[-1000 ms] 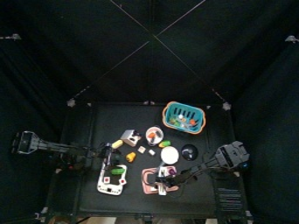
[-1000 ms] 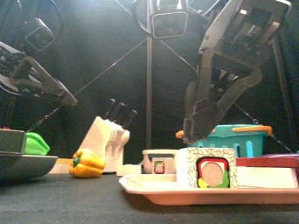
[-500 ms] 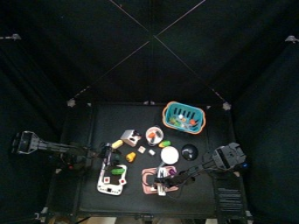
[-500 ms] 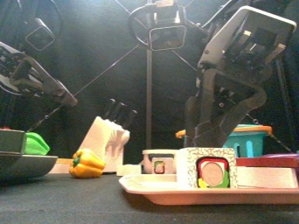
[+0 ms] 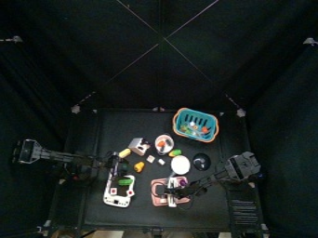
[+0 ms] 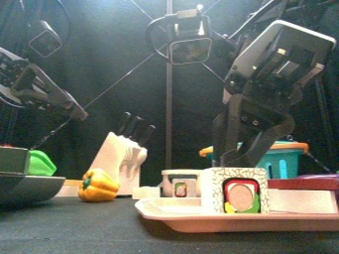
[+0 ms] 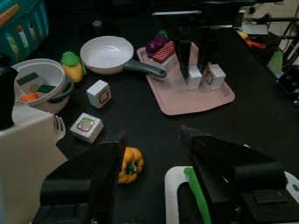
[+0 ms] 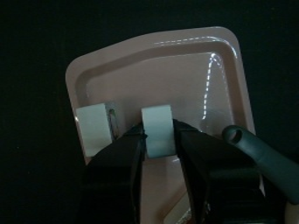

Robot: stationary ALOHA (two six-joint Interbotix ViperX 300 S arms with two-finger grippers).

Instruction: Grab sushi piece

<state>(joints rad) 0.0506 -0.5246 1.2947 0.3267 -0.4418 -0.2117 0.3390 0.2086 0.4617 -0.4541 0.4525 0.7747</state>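
On the pink tray [image 8: 176,66] stand two white sushi pieces. One sushi piece [image 8: 158,127] sits between the jaws of my right gripper [image 8: 158,144], which press against both its sides. The other piece [image 8: 93,124] stands free beside it. From the left wrist view, the right gripper [image 7: 191,54] reaches straight down onto the tray [image 7: 176,98]. In the front view it [image 6: 239,154] hangs just behind a sushi piece [image 6: 235,190] on the tray's near edge. My left gripper [image 7: 152,150] is open at the table's left, holding nothing.
A teal basket [image 5: 194,121] stands at the back right. A white knife block [image 6: 122,159] and a yellow pepper [image 7: 131,164] are left of the tray. A white pan [image 7: 111,54], a bowl [image 7: 41,79] and loose sushi cubes [image 7: 100,92] lie mid-table.
My right gripper has come down over the tray and its jaws have narrowed onto the sushi piece. The left arm has not moved.
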